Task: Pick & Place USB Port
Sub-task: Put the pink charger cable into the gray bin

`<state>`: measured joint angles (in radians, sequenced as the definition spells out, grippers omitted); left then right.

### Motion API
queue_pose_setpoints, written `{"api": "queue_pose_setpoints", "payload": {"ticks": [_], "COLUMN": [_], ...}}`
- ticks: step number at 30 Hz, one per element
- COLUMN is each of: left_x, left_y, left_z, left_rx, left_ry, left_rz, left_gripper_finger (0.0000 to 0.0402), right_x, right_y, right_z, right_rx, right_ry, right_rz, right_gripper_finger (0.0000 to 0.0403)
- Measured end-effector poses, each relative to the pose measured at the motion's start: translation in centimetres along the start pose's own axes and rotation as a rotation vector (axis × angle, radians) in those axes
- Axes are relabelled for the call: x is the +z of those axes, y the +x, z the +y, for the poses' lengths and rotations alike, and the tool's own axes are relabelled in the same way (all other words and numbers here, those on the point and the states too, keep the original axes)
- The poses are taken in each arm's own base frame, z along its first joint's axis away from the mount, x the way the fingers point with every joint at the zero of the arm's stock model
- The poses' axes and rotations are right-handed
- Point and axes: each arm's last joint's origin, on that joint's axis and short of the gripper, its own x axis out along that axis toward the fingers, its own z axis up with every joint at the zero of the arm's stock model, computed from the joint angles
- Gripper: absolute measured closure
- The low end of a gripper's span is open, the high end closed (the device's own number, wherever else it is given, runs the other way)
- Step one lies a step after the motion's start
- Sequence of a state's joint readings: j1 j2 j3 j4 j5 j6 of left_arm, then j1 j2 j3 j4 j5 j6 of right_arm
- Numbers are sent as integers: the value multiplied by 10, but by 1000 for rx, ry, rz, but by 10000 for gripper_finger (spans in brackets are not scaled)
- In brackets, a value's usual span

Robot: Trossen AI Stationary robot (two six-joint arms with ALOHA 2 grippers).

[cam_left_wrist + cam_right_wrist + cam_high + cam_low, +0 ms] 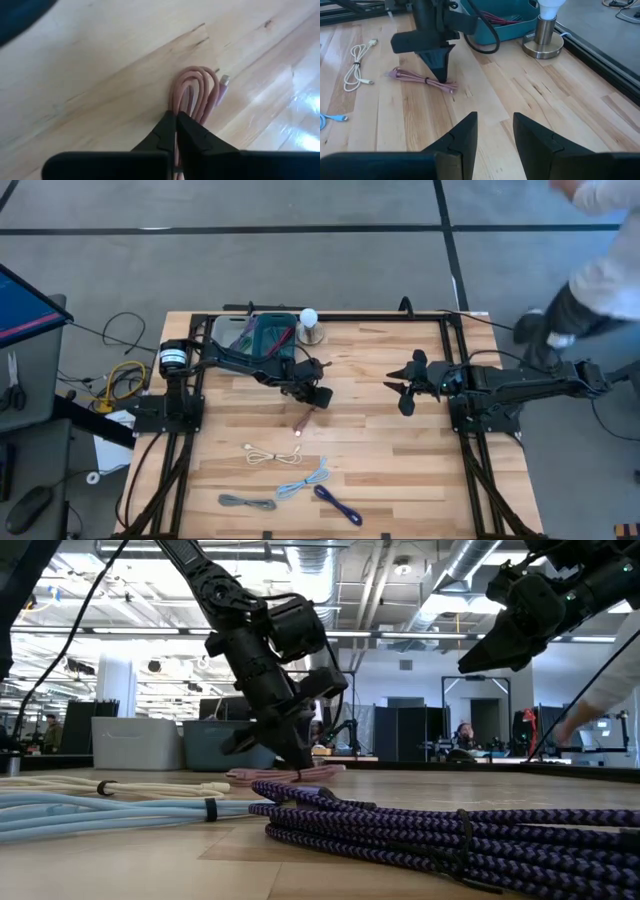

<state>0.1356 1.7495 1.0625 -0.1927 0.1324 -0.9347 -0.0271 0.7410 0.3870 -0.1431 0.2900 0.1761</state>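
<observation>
Left end effector clamped on pink cable atop pale wooden table, open-plan workshop behind.

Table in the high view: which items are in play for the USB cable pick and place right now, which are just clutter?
In play:
- left gripper, shut on the coiled pink USB cable
- teal plastic bin holding cables, likely the drop spot
- right gripper, open, waiting at the right

Lying about:
- white coiled cable
- light blue cable
- grey cable
- purple braided cable
- white bulb lamp on a round base
</observation>
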Motion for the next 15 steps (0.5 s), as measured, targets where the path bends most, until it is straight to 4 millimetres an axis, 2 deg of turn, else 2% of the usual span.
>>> {"api": "queue_pose_setpoints", "payload": {"ticks": [4, 8, 15], "left_x": [2, 6, 13], "left_y": [-9, -28, -88], "left_z": [-5, -13, -21], "left_rx": [-33, -72, -60], "left_ry": [48, 85, 178], "left_rz": [-21, -72, -251], "left_gripper_finger": [396, 397, 398], "right_x": [0, 0, 0], "right_y": [0, 0, 0], "right_z": [0, 0, 0], "right_rx": [0, -3, -4], "right_ry": [0, 0, 1], "right_rz": [1, 2, -1], "right_gripper_finger": [285, 285, 285]}}
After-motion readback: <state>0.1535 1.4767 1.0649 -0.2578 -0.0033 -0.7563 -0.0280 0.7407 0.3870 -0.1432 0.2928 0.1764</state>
